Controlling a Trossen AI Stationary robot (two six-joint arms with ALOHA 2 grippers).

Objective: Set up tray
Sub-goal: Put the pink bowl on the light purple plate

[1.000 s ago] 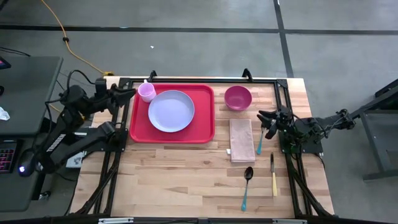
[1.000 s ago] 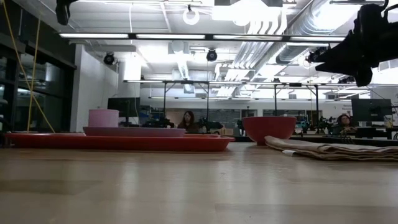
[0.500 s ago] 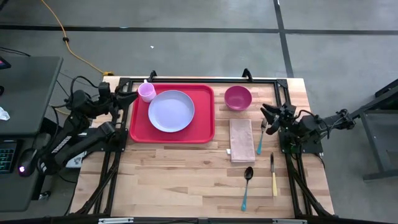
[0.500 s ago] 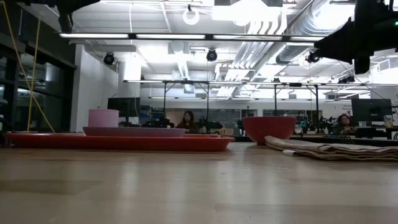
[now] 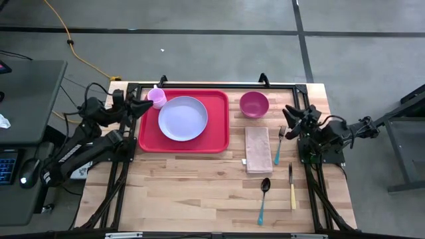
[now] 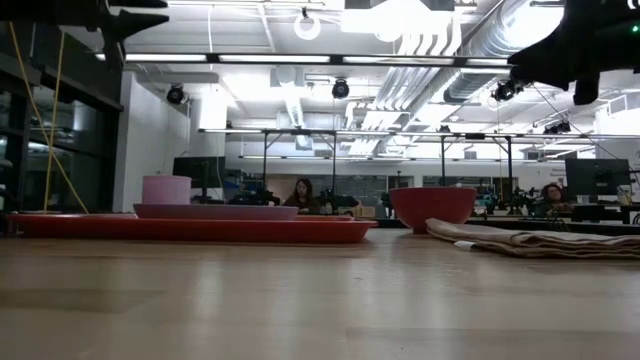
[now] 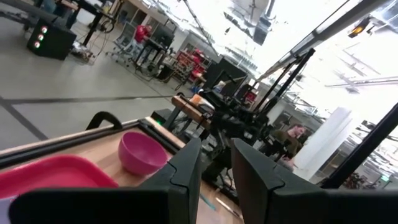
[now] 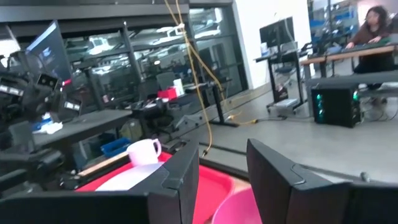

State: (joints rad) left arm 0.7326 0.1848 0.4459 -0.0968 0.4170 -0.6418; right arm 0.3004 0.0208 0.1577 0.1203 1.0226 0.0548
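Note:
The red tray (image 5: 216,136) lies flat at the table's far left. On it rest a lavender plate (image 5: 182,118) and a pink cup (image 5: 157,97). My left gripper (image 5: 147,106) hovers at the tray's left edge beside the cup, pointing level toward the right. It is open, with nothing between its fingers (image 7: 186,177). My right gripper (image 5: 289,112) hovers near the right edge, right of the magenta bowl (image 5: 254,103) and above the fork's tines. It is open and empty in the right wrist view (image 8: 222,177).
Right of the tray a folded beige napkin (image 5: 257,149) lies flat, with a blue-handled fork (image 5: 279,145) beside it. A spoon (image 5: 263,196) and a yellow-handled knife (image 5: 291,186) lie nearer the front. The near left part of the wooden table (image 5: 186,192) is bare. People sit in the room behind.
My left gripper has sunk a little and drawn closer to the cup. My right gripper has tipped upward and rolled, its fingers swinging from over the fork toward the table's far edge. Nothing on the table has moved.

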